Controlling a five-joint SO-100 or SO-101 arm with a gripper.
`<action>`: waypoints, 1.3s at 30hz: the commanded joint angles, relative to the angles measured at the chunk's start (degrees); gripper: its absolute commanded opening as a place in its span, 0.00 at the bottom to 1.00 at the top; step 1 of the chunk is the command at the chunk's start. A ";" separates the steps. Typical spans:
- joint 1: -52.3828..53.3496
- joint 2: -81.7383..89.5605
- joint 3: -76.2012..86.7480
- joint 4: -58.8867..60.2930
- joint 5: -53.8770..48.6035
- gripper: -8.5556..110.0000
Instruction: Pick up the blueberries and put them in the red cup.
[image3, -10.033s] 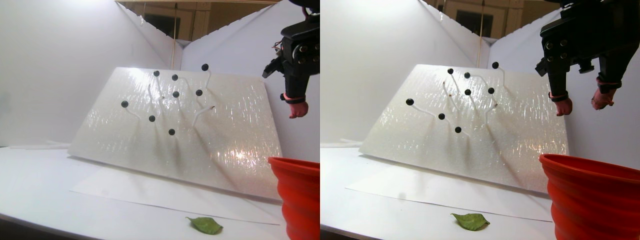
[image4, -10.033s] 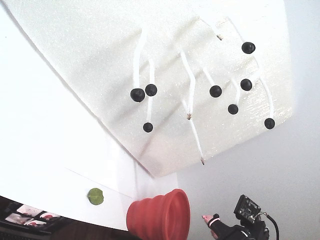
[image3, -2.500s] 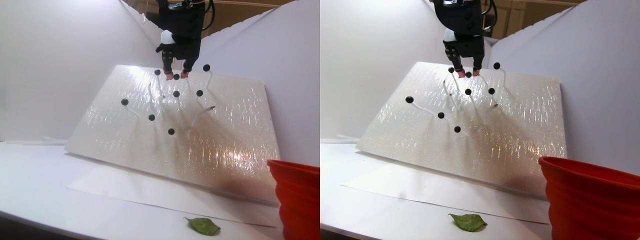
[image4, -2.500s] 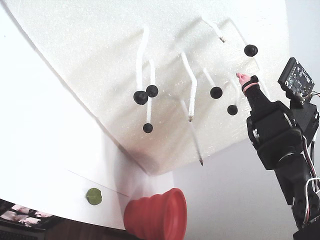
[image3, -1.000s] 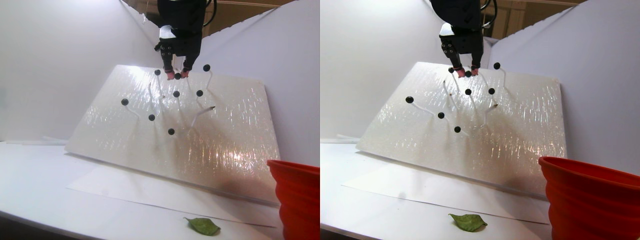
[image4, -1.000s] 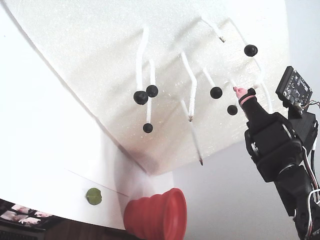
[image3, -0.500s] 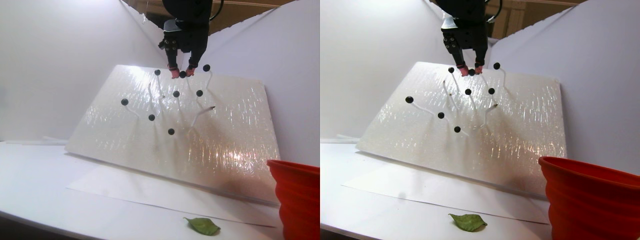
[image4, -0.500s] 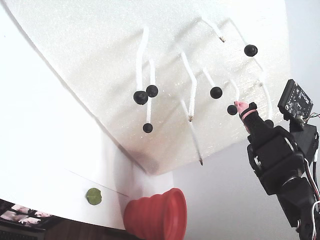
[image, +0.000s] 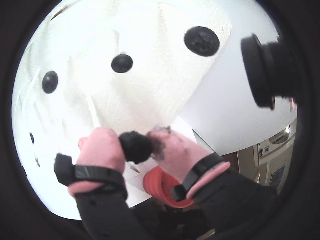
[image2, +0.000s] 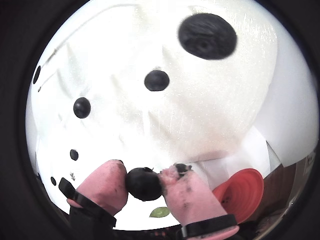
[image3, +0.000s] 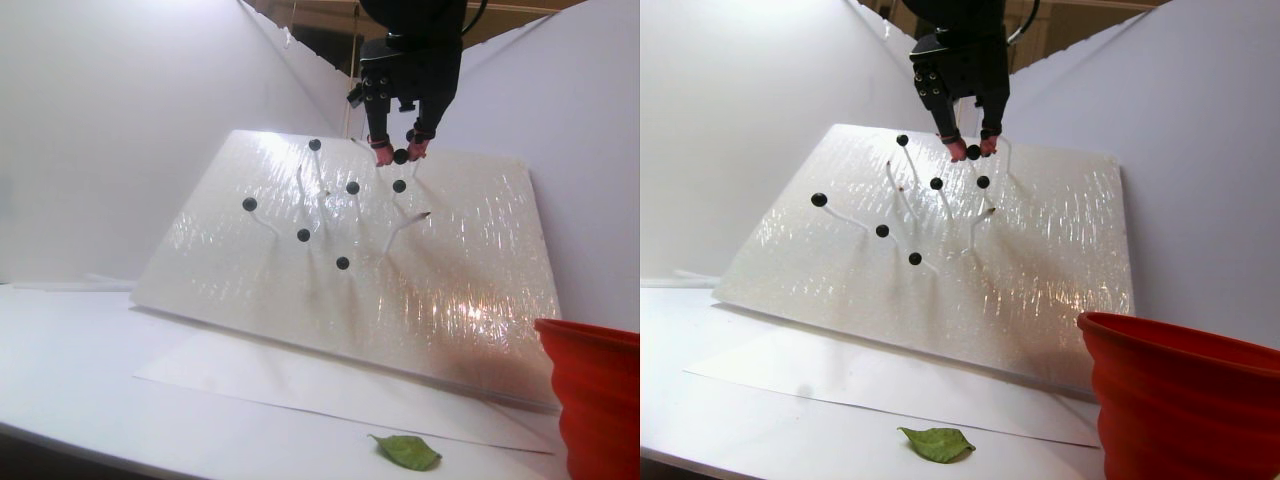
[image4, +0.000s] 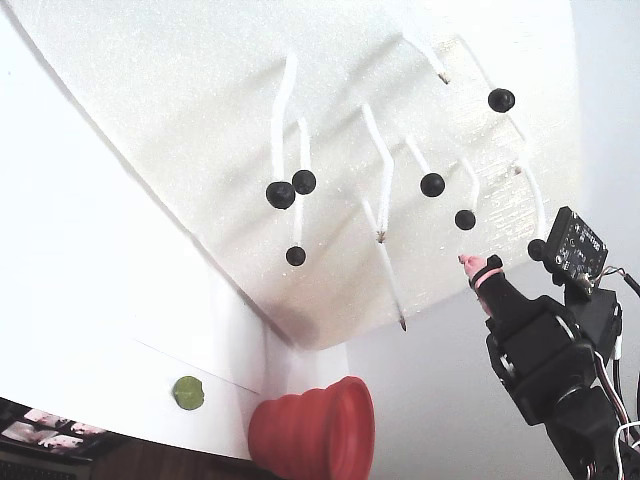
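Note:
In both wrist views my gripper (image: 137, 146) (image2: 145, 184) is shut on one black blueberry (image: 134, 149) (image2: 142, 185), pinched between its pink fingertips (image: 100, 147). In the stereo pair view the gripper (image3: 400, 157) holds that berry just in front of the upper part of a tilted white foam board (image3: 400, 290). Several other blueberries (image3: 303, 236) (image4: 281, 195) still sit on thin white stems on the board. The red cup (image3: 595, 390) (image4: 315, 430) stands at the lower right, below the board, far under the gripper.
A green leaf (image3: 410, 452) (image4: 188, 392) lies on the white table in front of the board, left of the cup. White walls close in the back and right. The arm's black body (image4: 545, 360) hangs to the right of the board in the fixed view.
The gripper shut on a berry near the board's top, then drew right with it, so the berry has left its stem.

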 joint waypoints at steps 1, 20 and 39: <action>3.08 7.56 -0.97 0.09 -0.44 0.17; 11.34 8.79 0.79 3.52 -1.58 0.17; 19.16 9.76 4.22 5.80 -3.52 0.17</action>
